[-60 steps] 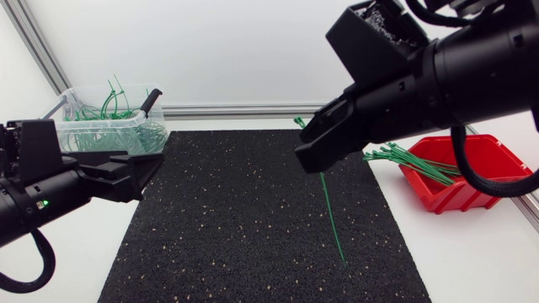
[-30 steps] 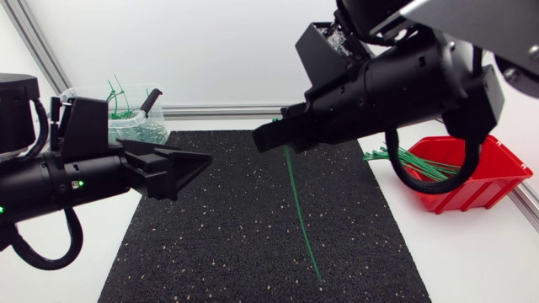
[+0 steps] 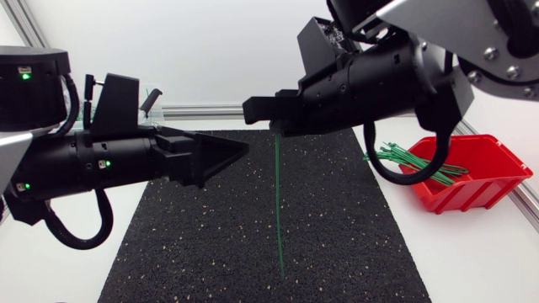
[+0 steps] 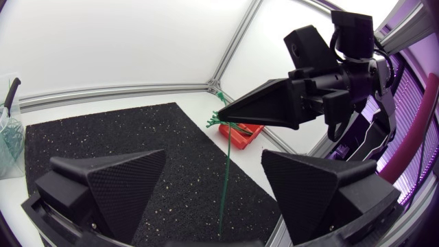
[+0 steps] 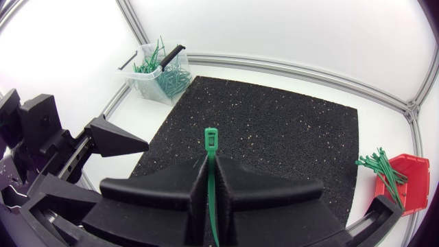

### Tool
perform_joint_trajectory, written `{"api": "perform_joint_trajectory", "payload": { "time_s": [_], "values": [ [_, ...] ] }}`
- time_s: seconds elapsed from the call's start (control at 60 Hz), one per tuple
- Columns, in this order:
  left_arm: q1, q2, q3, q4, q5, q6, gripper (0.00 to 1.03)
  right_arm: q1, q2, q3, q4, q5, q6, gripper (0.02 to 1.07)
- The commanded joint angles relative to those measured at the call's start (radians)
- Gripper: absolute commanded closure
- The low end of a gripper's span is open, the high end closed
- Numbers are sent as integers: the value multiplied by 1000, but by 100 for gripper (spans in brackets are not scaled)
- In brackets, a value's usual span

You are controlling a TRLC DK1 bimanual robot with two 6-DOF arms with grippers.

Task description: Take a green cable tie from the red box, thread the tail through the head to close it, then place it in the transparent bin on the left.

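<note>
Two grippers hang over the black mat, facing each other. The right gripper is clamped on one green cable tie just below its head, and the tail hangs straight down toward the mat's near part. The left gripper, fingers spread apart and holding nothing, points at the tie from the left. Spare ties lie in the red box at the right. The transparent bin sits far left.

Transparent bin: cut off at frame edge, out beside left fingers. Cable tie: head end hidden behind right fingers from above; tail visible between them in wrist view. Red box partly clipped.
</note>
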Motion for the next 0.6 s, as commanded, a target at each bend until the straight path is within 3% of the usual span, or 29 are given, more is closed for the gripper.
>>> {"api": "perform_joint_trajectory", "payload": {
  "time_s": [0.0,0.117,0.383,0.583],
  "values": [
    [-18,22,-10,29,15,-28,6,-7,18,25,14,-7,48,101],
    [-22,62,-9,67,45,-44,12,-5,22,24,31,-7,57,101],
    [-81,123,-24,105,76,-8,12,-9,38,29,49,-18,83,101],
    [-88,194,-24,184,75,-7,33,-5,31,24,49,-19,88,101]
  ]
}}
